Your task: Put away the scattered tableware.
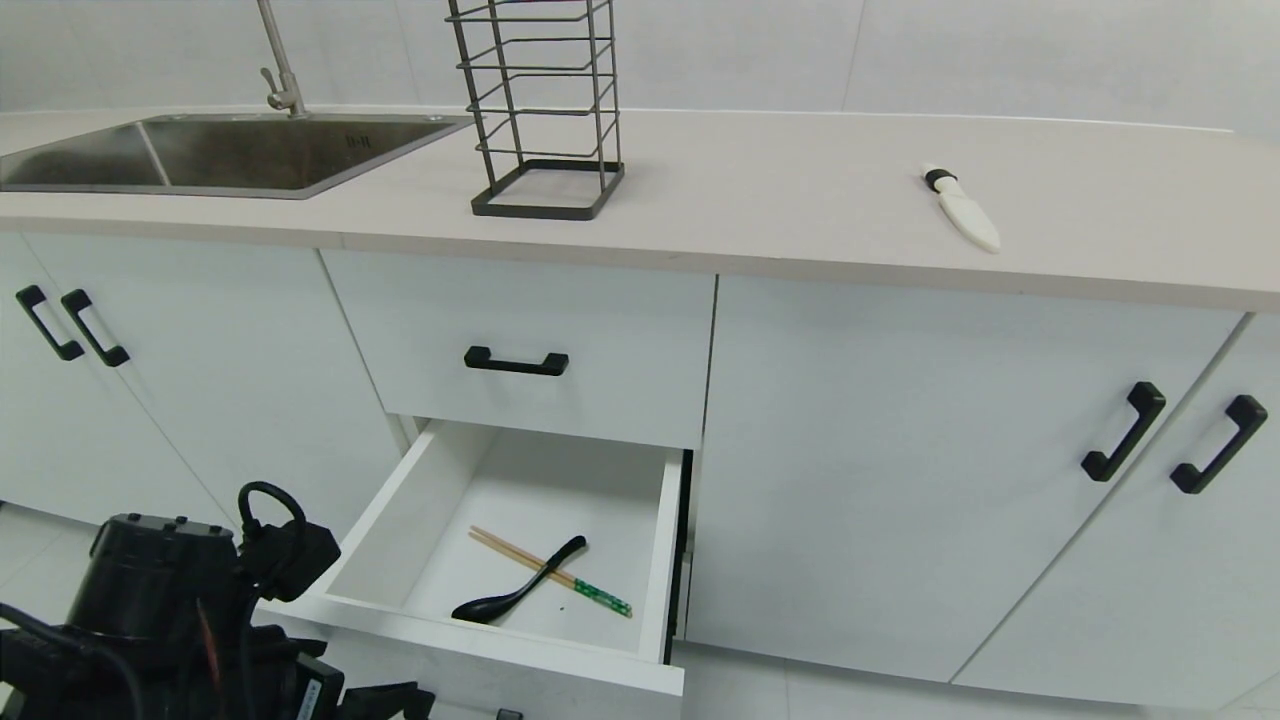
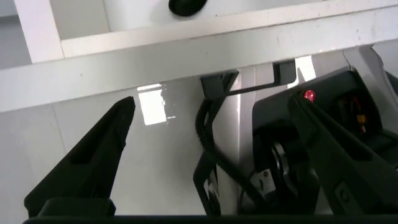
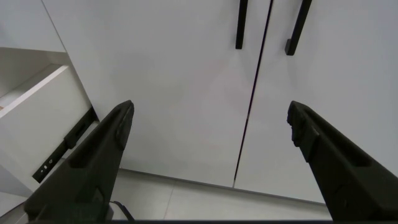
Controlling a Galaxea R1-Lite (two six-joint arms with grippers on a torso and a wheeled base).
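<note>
Spoon (image 1: 515, 590), chopsticks (image 1: 600, 597) in open drawer (image 1: 400, 520) (knife (image 1: 962, 208) on counter (image 1: 780, 200)).

A kitchen: sink (image 1: 230, 150), countertop (image 1: 800, 200), white cabinets (image 1: 900, 470).

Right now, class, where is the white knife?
In the head view, the white knife lies on the countertop, on the right, well right of the wire rack.
</note>
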